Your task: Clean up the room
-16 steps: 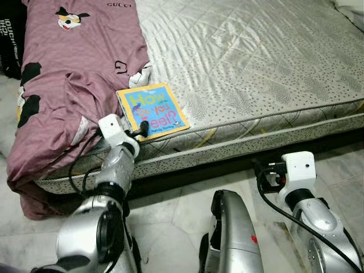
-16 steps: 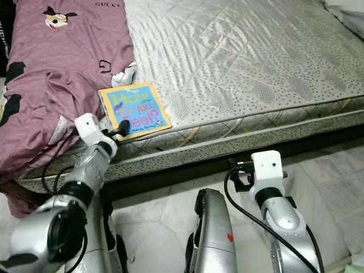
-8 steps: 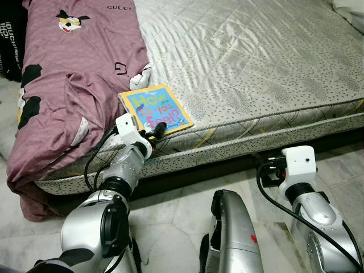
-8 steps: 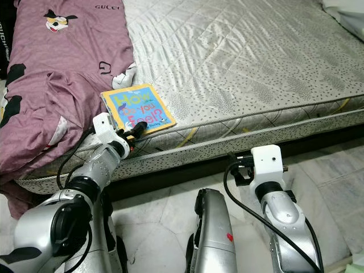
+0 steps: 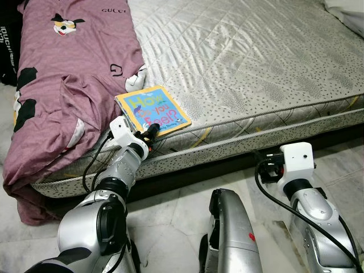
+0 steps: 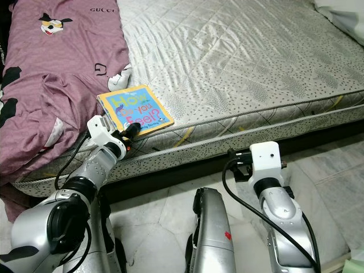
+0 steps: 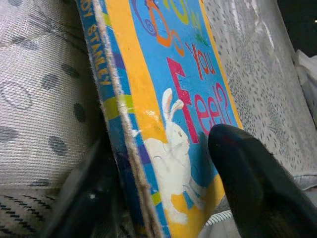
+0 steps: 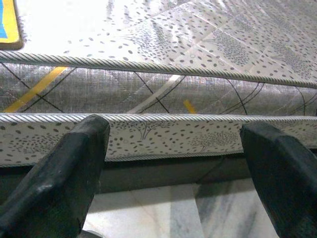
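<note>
A blue picture book [image 5: 152, 110] with a yellow border, titled "How Do You Feel?", lies near the front edge of the grey mattress [image 5: 256, 62]. My left gripper [image 5: 149, 132] is at the book's near corner. In the left wrist view one finger [image 7: 247, 173] rests on the cover and the other finger [image 7: 84, 198] sits under the book's edge [image 7: 148, 99], but the gripper is still open around the book. My right gripper [image 8: 173, 163] hangs low in front of the mattress side [image 8: 163, 94], open, with nothing between its fingers.
A pink cartoon-print blanket [image 5: 62, 74] covers the bed's left part and droops over its corner. A white pillow [image 5: 347, 8] lies at the far right. Something black [image 5: 7, 51] stands left of the bed. Pale marble floor [image 5: 170, 210] runs beneath me.
The left gripper has pushed further onto the book's near corner, and the book has turned slightly. The right arm hangs much as before. The camera has shifted a little.
</note>
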